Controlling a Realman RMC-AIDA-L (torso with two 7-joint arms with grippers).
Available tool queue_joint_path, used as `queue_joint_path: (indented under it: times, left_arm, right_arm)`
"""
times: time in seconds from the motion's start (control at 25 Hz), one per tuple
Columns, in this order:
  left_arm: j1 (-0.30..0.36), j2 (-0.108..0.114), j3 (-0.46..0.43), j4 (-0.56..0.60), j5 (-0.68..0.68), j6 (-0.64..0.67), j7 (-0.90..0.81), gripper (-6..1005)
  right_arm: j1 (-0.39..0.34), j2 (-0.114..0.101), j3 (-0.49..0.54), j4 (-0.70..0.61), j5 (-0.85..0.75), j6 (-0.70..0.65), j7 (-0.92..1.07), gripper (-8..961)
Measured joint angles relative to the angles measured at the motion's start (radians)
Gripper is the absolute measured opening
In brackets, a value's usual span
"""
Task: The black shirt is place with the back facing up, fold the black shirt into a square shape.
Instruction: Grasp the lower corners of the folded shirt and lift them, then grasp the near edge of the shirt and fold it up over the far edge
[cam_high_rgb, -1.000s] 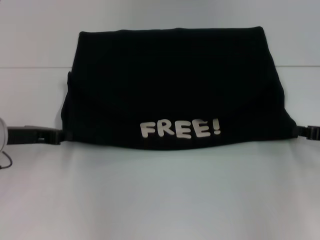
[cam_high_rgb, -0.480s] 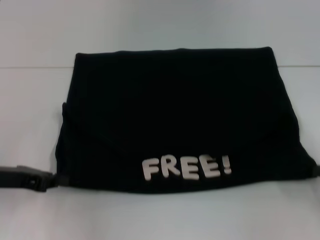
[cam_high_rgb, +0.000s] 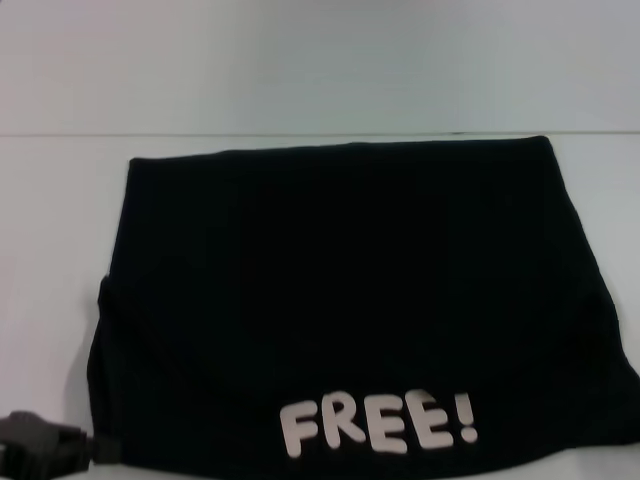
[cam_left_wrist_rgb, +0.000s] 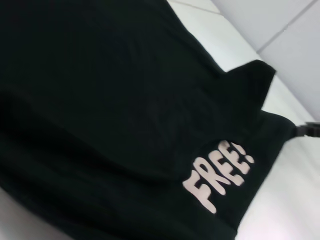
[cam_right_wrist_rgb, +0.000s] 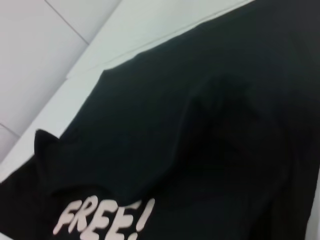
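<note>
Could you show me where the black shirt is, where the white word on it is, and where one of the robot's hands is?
black shirt (cam_high_rgb: 340, 280): head view, middle of the plain fabric.
FREE! lettering (cam_high_rgb: 378, 424): head view, on the middle letters.
left gripper (cam_high_rgb: 45, 452): head view, dark body at the shirt's near left corner.

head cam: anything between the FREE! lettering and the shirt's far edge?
Nothing: only plain fabric of the black shirt runs from the FREE! lettering to its far edge, per head view.

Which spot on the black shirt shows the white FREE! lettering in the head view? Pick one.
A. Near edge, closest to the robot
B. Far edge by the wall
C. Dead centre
A: on the black shirt, the FREE! lettering sits along its near edge.
</note>
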Motion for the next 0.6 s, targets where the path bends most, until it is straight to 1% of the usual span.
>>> queue_joint_path:
  times: [0.08,0.16,0.4,0.48,0.6]
  left_arm:
    - [0.002,0.000,-0.015,0.002,0.018,0.040,0.011,110]
    - [0.006,0.001,-0.028,0.009,0.037,0.070,0.016,112]
    - [0.010,0.003,-0.033,0.019,0.048,0.076,0.019,117]
    - [-0.005,0.009,-0.033,0.018,0.047,0.073,0.020,119]
    - [-0.052,0.023,-0.040,0.007,0.037,0.058,0.017,122]
  right_arm:
    - [-0.017,-0.006,0.026,0.008,0.000,-0.037,-0.026,74]
    - [-0.020,-0.007,0.028,0.009,0.000,-0.046,-0.030,77]
    - [-0.022,-0.007,0.030,0.004,-0.001,-0.061,-0.033,85]
    - [-0.011,-0.007,0.037,-0.003,0.005,-0.070,-0.034,88]
    - [0.023,-0.008,0.071,-0.018,0.024,-0.090,-0.031,93]
